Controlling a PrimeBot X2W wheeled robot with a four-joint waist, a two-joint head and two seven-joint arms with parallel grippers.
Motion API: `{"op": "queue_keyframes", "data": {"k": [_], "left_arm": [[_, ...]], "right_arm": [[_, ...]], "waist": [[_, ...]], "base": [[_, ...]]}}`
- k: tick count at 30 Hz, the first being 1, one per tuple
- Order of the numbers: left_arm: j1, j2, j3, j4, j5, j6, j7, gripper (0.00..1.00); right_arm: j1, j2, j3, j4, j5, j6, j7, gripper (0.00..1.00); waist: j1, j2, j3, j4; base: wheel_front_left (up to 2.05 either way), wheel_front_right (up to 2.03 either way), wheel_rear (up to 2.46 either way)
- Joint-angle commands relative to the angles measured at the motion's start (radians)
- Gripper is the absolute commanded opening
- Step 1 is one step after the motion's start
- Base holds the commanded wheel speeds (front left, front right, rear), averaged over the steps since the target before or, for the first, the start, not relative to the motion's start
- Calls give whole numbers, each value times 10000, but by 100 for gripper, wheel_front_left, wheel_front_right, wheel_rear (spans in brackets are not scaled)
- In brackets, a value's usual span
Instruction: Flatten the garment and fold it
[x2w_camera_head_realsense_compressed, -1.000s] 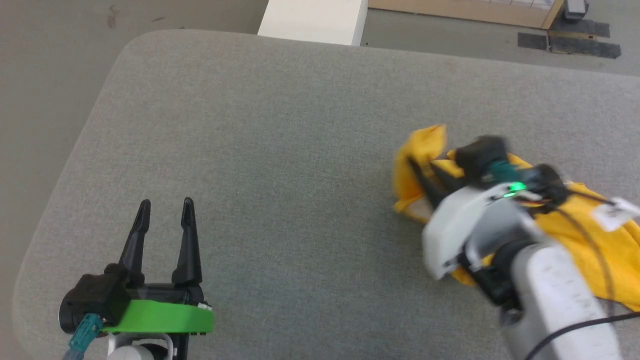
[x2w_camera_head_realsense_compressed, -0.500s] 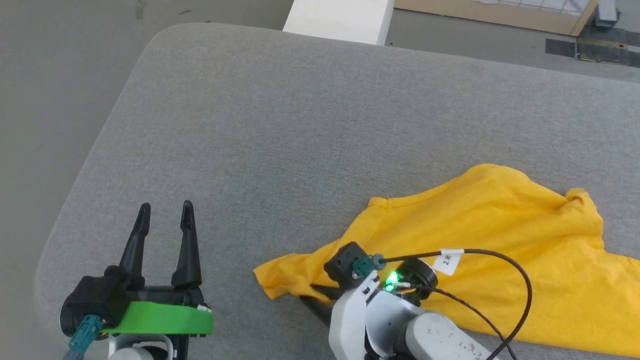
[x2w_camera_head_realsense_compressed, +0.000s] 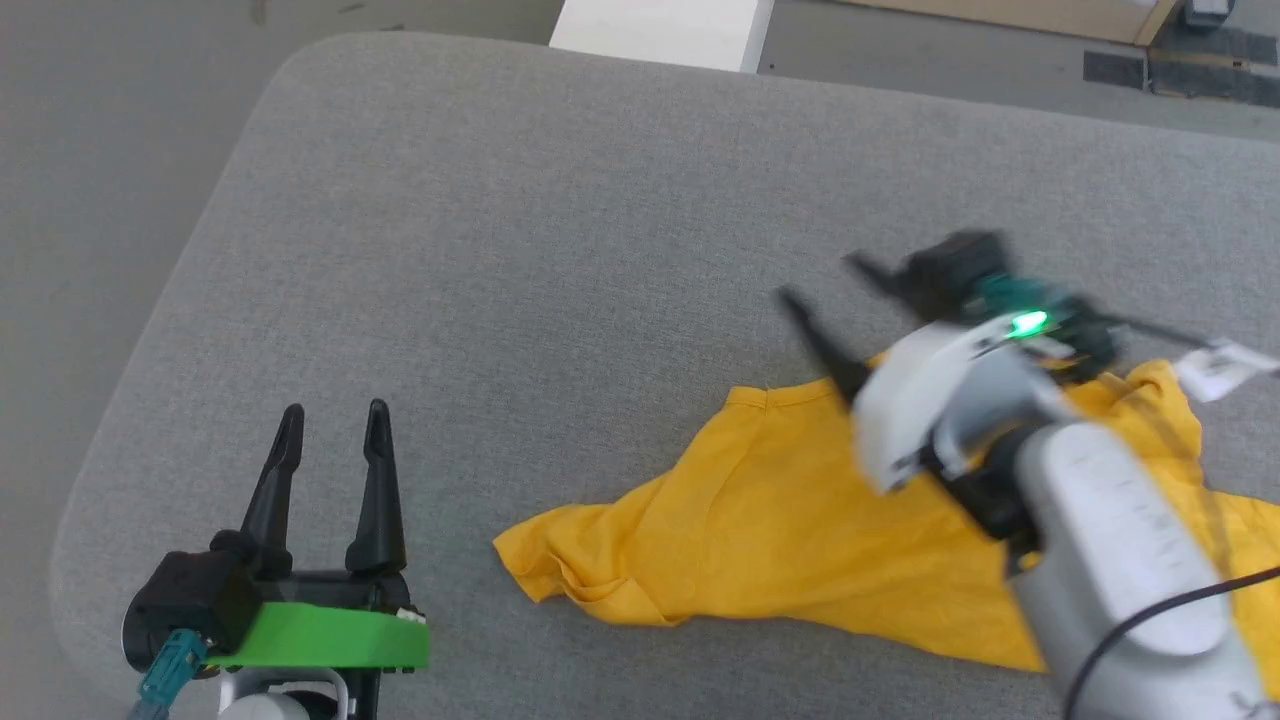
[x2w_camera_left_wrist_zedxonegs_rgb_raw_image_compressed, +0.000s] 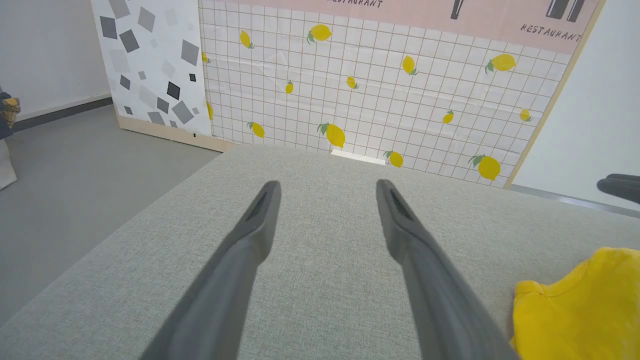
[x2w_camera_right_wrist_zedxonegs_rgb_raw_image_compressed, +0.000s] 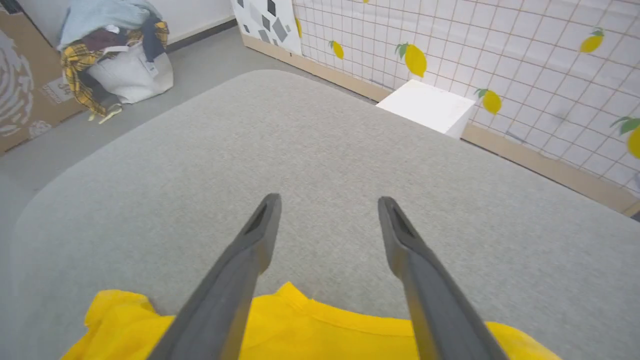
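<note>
1. Head view: the left end effector (x2w_camera_head_realsense_compressed: 333, 410) sits at 7 o'clock over the grey worktop (x2w_camera_head_realsense_compressed: 500, 250). Its two fingers are spread wide with nothing between them. The yellow T-shirt (x2w_camera_head_realsense_compressed: 780, 520) lies rumpled and partly spread on the worktop at 4 o'clock. The right end effector (x2w_camera_head_realsense_compressed: 820, 280), blurred, hovers at 2 o'clock above the shirt's far edge, fingers parted and empty. A white box (x2w_camera_head_realsense_compressed: 660, 30) stands beyond the worktop at 12 o'clock.
2. Left wrist view: the left fingers stand wide open over bare worktop, holding nothing. A corner of the shirt shows at 4 o'clock. A lemon-print wall panel (x2w_camera_left_wrist_zedxonegs_rgb_raw_image_compressed: 375, 90) fills 12 o'clock.
3. Right wrist view: the right fingers are spread wide and grip nothing. The shirt lies below them at 6 o'clock. A bag of clothes (x2w_camera_right_wrist_zedxonegs_rgb_raw_image_compressed: 120, 60) sits on the floor at 10 o'clock.
</note>
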Motion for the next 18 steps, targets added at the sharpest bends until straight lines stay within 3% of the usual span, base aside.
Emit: {"op": "queue_keyframes", "data": {"k": [1,6,14,15,17,18], "left_arm": [[-52,-45,-7,-25,-133,26,-40,100],[-258,-45,-109,24,-159,-16,-40,100],[-522,-45,-206,113,-212,-68,-40,100],[-539,-45,-209,125,-216,-73,-40,100],[-570,-45,-223,148,-226,-81,-40,100],[-582,-45,-229,158,-237,-84,-40,100]], "right_arm": [[-175,-193,-394,-36,-275,-15,129,100],[-386,-758,-1451,363,-1404,-15,1075,100],[-73,-928,-1417,1356,-1679,-15,3209,100],[-42,-907,-1456,1378,-1676,-15,3345,73],[-32,-869,-1606,1313,-1791,-15,3329,0],[-42,-849,-1627,1258,-1860,-15,3287,0]], "waist": [[0,0,188,-68],[0,0,562,-83],[0,0,845,74],[0,0,863,101],[0,0,885,158],[0,0,887,186]], "base": [[0,0,0],[0,0,0],[0,0,0],[0,0,0],[0,0,0],[0,0,0]]}}
